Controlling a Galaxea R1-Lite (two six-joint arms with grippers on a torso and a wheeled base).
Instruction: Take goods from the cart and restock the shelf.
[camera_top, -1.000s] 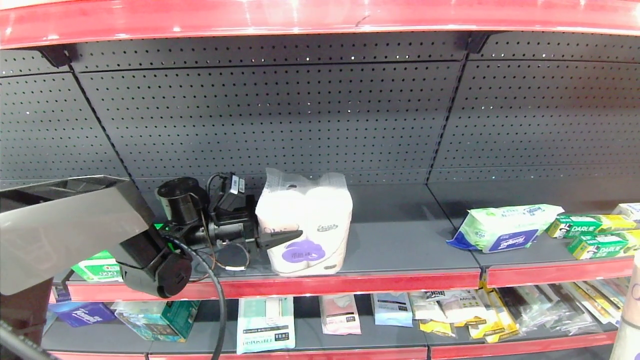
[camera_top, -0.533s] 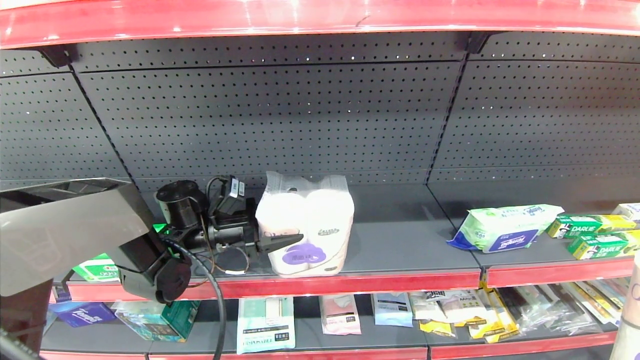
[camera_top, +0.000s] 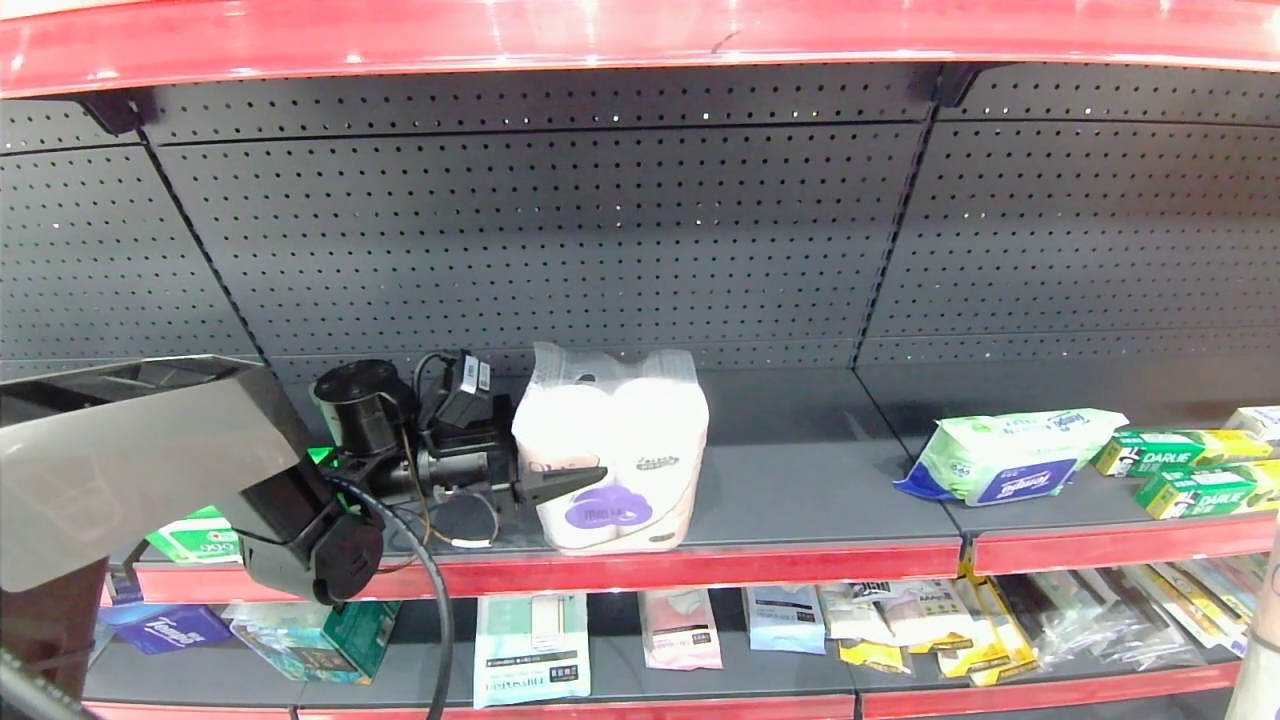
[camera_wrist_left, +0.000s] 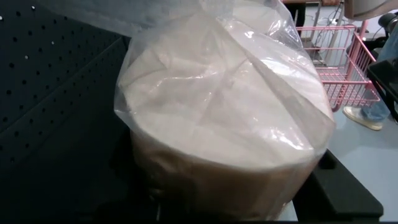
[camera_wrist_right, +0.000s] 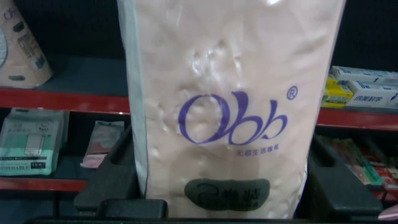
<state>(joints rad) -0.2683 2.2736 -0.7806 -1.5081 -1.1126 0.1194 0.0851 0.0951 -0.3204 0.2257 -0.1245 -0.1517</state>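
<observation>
Standing upright on the shelf (camera_top: 800, 480), close to its red front edge and near the middle of the middle bay, is the pack (camera_top: 640, 420) of toilet rolls. The left tool (camera_top: 580, 465) pinches it from the left, one finger (camera_top: 560, 480) lying across its front (the other is hidden behind it). The right tool (camera_wrist_right: 227, 205) clamps a second pack (camera_wrist_right: 233, 106), upright before the shelf's right end. Farther right on the shelf lie wipes (camera_top: 1010, 455) and green boxes (camera_top: 1190, 470), well apart from the pack. The pink cart (camera_wrist_left: 339, 62) stands beyond the pack in the left wrist view.
</observation>
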